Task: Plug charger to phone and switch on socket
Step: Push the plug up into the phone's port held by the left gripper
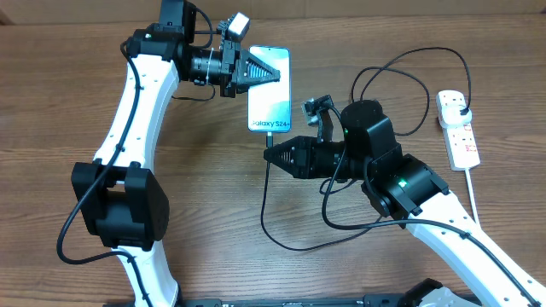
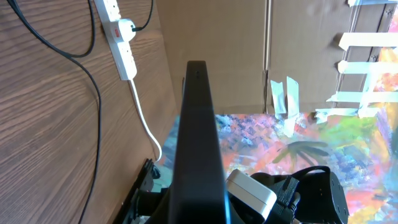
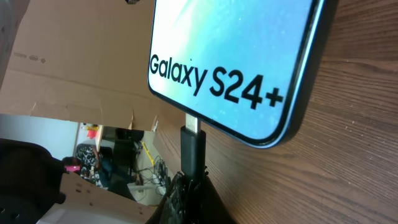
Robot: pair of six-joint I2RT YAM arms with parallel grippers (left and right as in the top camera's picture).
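Note:
The phone (image 1: 270,95) is held up above the wooden table with its light blue "Galaxy S24+" screen up. My left gripper (image 1: 271,74) is shut on its far end; in the left wrist view the phone (image 2: 198,124) shows edge-on between the fingers. My right gripper (image 1: 271,156) is shut on the charger's connector (image 3: 193,152). The connector's metal tip sits at the port in the phone's near edge (image 3: 194,123), with some metal showing. The black charger cable (image 1: 266,209) loops round to the white socket (image 1: 461,136) at the right, where its plug (image 1: 461,106) sits.
The socket's white cord (image 1: 474,192) runs toward the front right. The charger cable (image 1: 401,72) makes loops behind my right arm and in front of it (image 1: 294,243). In the left wrist view the socket (image 2: 121,43) lies far ahead, near the table edge.

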